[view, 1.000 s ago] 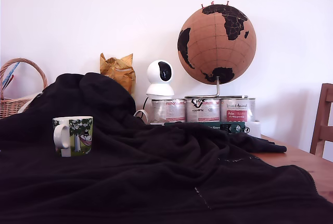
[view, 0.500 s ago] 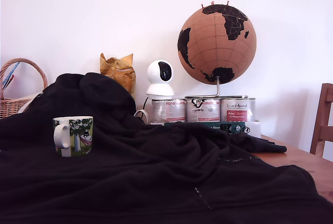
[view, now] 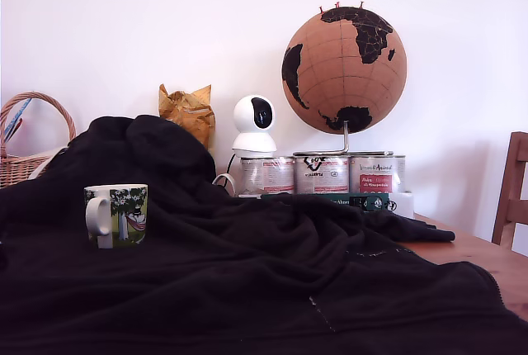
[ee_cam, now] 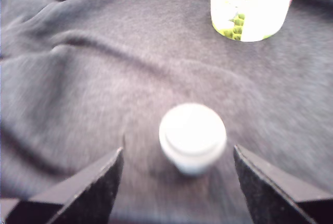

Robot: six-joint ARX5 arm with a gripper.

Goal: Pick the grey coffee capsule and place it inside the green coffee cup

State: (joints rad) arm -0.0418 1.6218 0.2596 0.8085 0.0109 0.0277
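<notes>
While blurred, wrist view shows claw (ee_cam: pixel 177 182) spread wide, jaws either side of grey coffee capsule (ee_cam: pixel 192 138) w/ clear gaps — not touching. Capsule sits on black blanket (ee_cam: pixel 104 67), lid up. Green coffee cup (ee_cam: pixel 251 5) upright on same blanket, well apart from capsule, only lower body in wrist view. Ext view: cup (view: pixel 116 215) at the exterior view's left, handle toward camera; capsule and claw not visible there. Behind — cork globe (view: pixel 344 70), three tin cans (view: pixel 322 173), white camera (view: pixel 253 124), wicker basket (view: pixel 21 157). Bare wooden desk (view: pixel 483 260) at ext view's right.
</notes>
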